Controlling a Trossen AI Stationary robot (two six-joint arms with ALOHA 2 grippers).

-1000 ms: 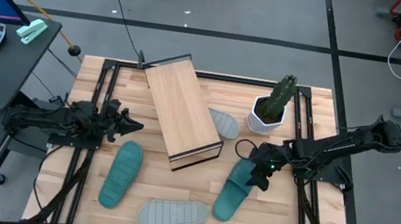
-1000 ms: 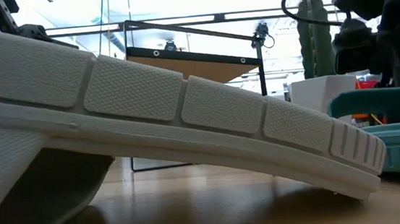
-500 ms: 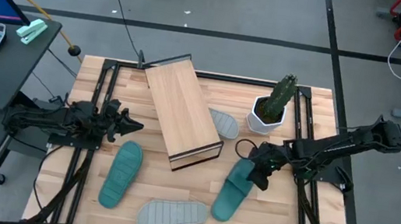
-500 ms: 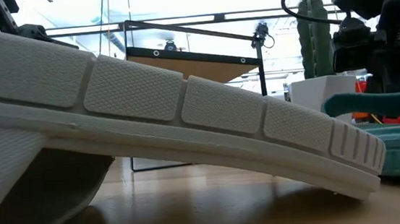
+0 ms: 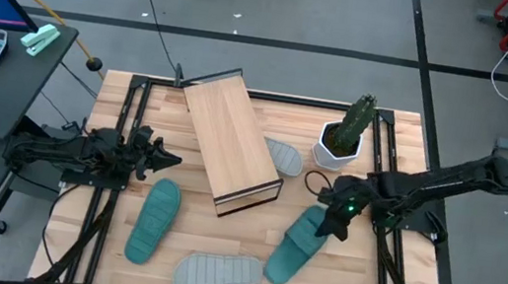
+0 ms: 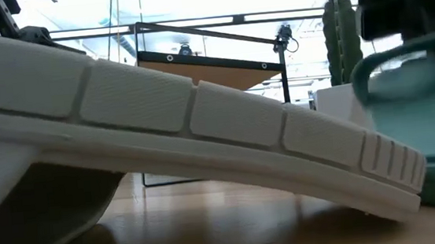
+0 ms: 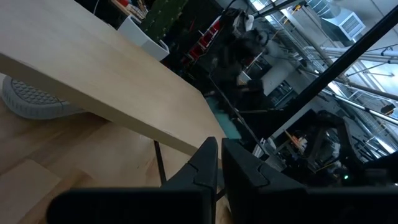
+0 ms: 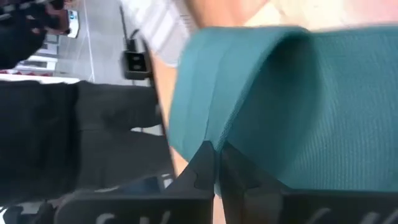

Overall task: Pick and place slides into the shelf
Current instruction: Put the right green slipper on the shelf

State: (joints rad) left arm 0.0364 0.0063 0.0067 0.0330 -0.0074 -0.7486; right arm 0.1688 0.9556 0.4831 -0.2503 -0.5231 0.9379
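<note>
My right gripper point(image 5: 334, 219) is shut on a teal slide point(image 5: 297, 248) at the table's right. A second teal slide point(image 5: 153, 220) lies sole up at the near left. One pale grey slide point(image 5: 218, 271) lies sole up by the front edge. Another grey slide point(image 5: 282, 156) sticks out from under the shelf point(image 5: 229, 139), a light wood board lying slantwise at the table's middle. My left gripper point(image 5: 170, 159) hovers shut at the left, beside the shelf's long edge, holding nothing. My right gripper pinches the edge of the teal slide's wide strap point(image 8: 249, 124) between its two fingers, coming from above on a slant from the table's right. The slide sits tilted: its strap end point(image 6: 411, 73) is raised and its near end point(image 5: 278, 268) rests on the table.
A cactus in a white pot point(image 5: 342, 139) stands at the far right, close behind my right gripper. Dark frame rails point(image 5: 124, 144) run along both table sides. Bare wood lies between the shelf and the near slides.
My right gripper has risen and drawn a little toward the table's right with the teal slide's strap. The slide's far end has lifted and the slide now tilts, its near end still on the table. The near grey slide has shifted slightly.
</note>
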